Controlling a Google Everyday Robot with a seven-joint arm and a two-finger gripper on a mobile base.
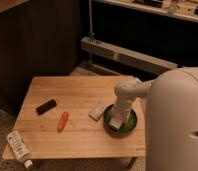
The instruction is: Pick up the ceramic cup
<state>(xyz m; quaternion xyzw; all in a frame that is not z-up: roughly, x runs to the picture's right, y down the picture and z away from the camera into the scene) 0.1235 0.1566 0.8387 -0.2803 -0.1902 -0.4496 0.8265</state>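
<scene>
Currently the gripper (117, 121) is down inside the green bowl (131, 123) at the table's (82, 90) 4 o'clock corner — how it is set, and what it holds, I cannot tell. No ceramic cup can be made out; the arm (127, 95) covers the bowl's middle. Whitish block (96, 111) just beside the bowl at 9 o'clock; orange carrot (63, 121), black bar (46, 106) further that way — white labelled bottle (19, 148) at 8 o'clock.

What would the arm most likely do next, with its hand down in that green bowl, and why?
Probably a short straight lift. The gripper is lowered into the green bowl at the table's right side, where something pale sits that may be the ceramic cup. A grasp cannot be confirmed, so it might first settle before rising.
</scene>
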